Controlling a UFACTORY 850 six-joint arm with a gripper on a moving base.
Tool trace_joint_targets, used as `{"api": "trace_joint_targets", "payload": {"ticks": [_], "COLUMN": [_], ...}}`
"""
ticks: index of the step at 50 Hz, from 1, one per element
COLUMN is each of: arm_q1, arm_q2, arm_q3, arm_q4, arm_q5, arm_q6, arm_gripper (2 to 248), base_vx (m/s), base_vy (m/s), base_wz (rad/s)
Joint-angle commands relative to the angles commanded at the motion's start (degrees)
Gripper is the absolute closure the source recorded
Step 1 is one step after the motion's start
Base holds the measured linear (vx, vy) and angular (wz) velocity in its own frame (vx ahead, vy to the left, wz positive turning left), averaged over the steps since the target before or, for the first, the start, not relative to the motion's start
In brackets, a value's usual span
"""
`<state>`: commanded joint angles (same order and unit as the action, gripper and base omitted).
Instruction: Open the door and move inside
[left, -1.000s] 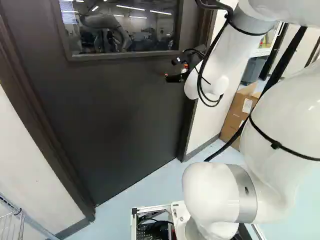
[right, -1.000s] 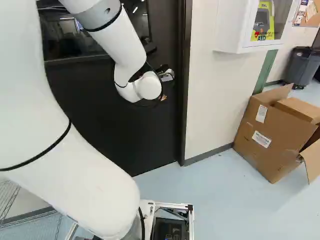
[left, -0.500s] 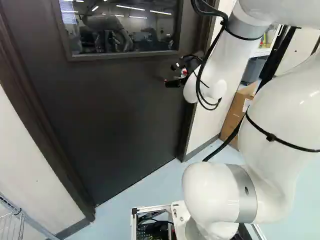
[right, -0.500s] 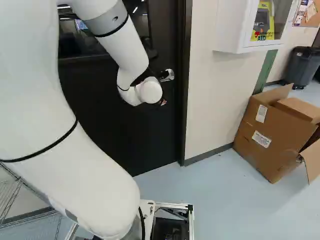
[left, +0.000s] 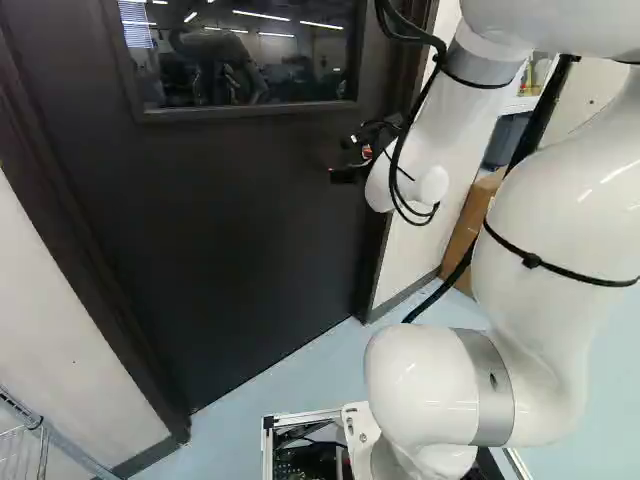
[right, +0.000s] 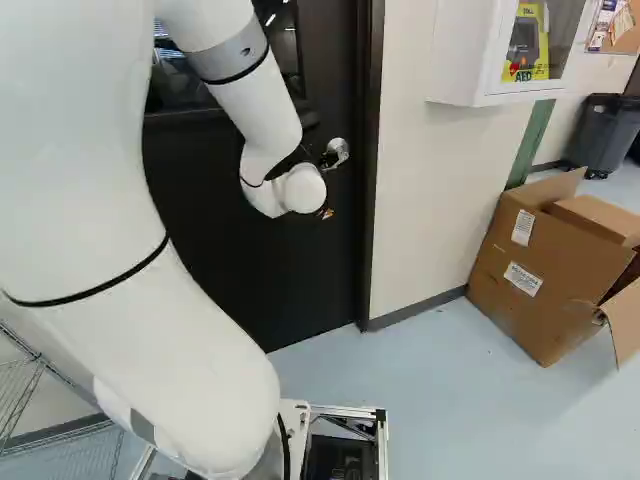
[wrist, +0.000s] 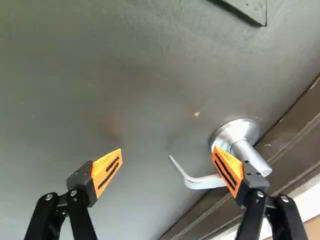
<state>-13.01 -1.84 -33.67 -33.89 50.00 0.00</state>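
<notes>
i read the fingers as wide and empty, the lever handle ahead on the door near the door frame, one finger overlapping it; advancing this off-centre could jam that tip against the metal instead of straddling it.

Behind my arm, the left base view and right base view look ahead and slightly down, sharing the door and floor; my wrist view faces that door closely, along my fingers
</notes>
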Motion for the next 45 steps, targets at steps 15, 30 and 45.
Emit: {"api": "trace_joint_targets", "payload": {"ticks": [15, 30, 45], "arm_q1": [0.0, 0.2, 1.5], "arm_q2": [-2.0, -4.5, -9.7], "arm_q3": [0.1, -0.4, -3.9], "arm_q4": [0.0, 0.0, 0.0], "arm_q5": [0.0, 0.0, 0.0], "arm_q6": [0.0, 0.0, 0.0], "arm_gripper": [3, 3, 3], "base_vx": [0.0, 0.0, 0.0], "base_vy": [0.0, 0.0, 0.0], "base_wz": [0.0, 0.0, 0.0]}}
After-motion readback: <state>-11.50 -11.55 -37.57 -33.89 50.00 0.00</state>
